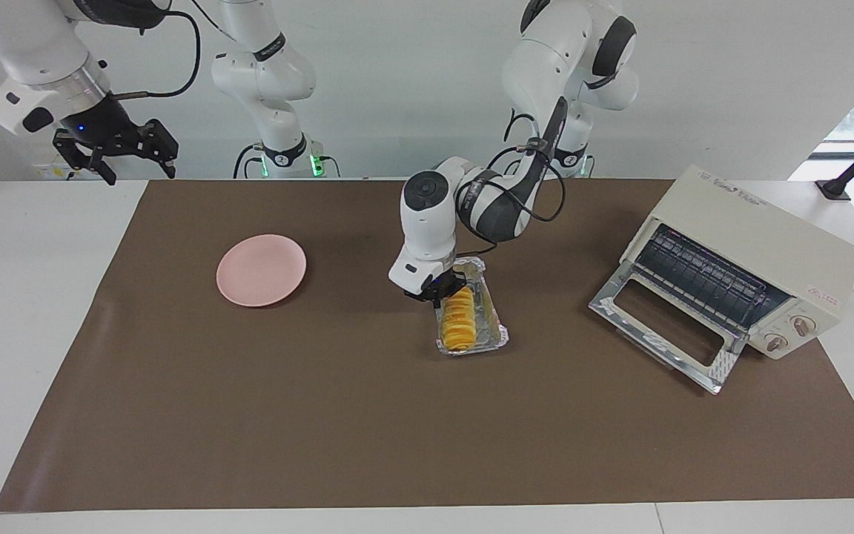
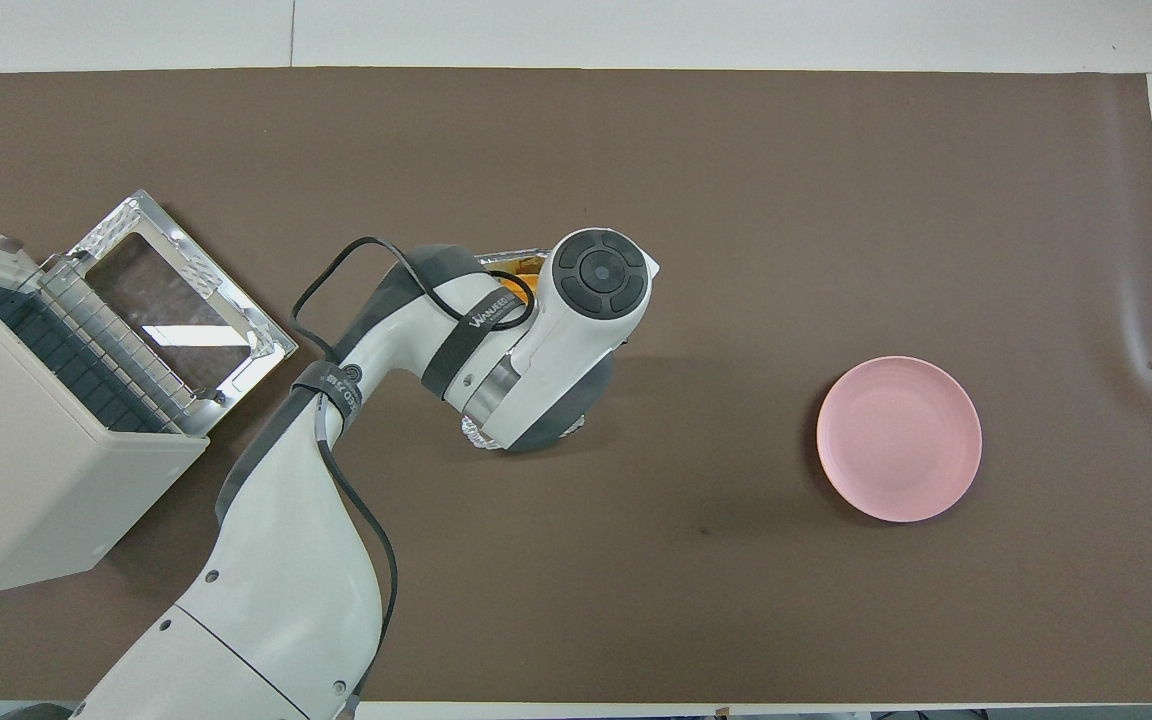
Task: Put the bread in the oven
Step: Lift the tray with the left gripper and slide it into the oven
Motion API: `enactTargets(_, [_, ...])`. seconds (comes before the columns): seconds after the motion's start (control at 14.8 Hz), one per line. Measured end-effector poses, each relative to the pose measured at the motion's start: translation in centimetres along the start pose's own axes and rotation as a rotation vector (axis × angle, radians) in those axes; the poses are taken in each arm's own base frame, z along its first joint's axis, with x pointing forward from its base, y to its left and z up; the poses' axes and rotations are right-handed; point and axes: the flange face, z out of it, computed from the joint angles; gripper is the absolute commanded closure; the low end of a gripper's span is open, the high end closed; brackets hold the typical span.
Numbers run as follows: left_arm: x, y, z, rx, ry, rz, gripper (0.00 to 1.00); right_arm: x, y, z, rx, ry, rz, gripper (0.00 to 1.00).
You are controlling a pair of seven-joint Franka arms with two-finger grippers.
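Note:
The bread (image 1: pixel 459 320), a golden ridged loaf, lies in a crinkled foil tray (image 1: pixel 500 335) at the middle of the mat. My left gripper (image 1: pixel 445 294) is down at the end of the bread nearer the robots, in the tray. In the overhead view the left arm hides nearly all of the bread; only an orange sliver of the bread (image 2: pixel 527 283) shows. The cream-white oven (image 1: pixel 760 237) stands at the left arm's end of the table, its glass door (image 1: pixel 664 326) folded down and its wire rack (image 1: pixel 701 276) bare. My right gripper (image 1: pixel 138 169) waits open, raised over the table's edge.
A round pink plate (image 1: pixel 261 270) lies on the brown mat (image 1: pixel 323 415) toward the right arm's end; it also shows in the overhead view (image 2: pixel 899 438). The oven (image 2: pixel 26 470) and its open door (image 2: pixel 176 290) lie beside the left arm.

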Motion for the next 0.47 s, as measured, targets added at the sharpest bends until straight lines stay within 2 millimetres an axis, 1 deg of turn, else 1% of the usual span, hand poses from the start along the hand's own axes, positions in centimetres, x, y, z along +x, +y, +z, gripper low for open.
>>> enactTargets(0.14, [2.1, -2.5, -0.9, 0.052, -0.011, -0.05, 1.0, 0.0, 0.0, 0.0, 0.0, 0.0, 0.0, 0.0])
enactTargets(0.2, [3.6, -3.9, -2.0, 0.064, -0.003, -0.083, 1.0, 0.0, 0.0, 0.0, 0.0, 0.0, 0.0, 0.0])
enactTargets(0.27, [5.1, -5.4, -3.6, 0.069, 0.012, -0.118, 1.0, 0.0, 0.0, 0.0, 0.0, 0.0, 0.0, 0.0])
enactTargets(0.47, [9.3, -11.1, -10.1, 0.046, 0.077, -0.23, 1.0, 0.0, 0.0, 0.0, 0.0, 0.0, 0.0, 0.0])
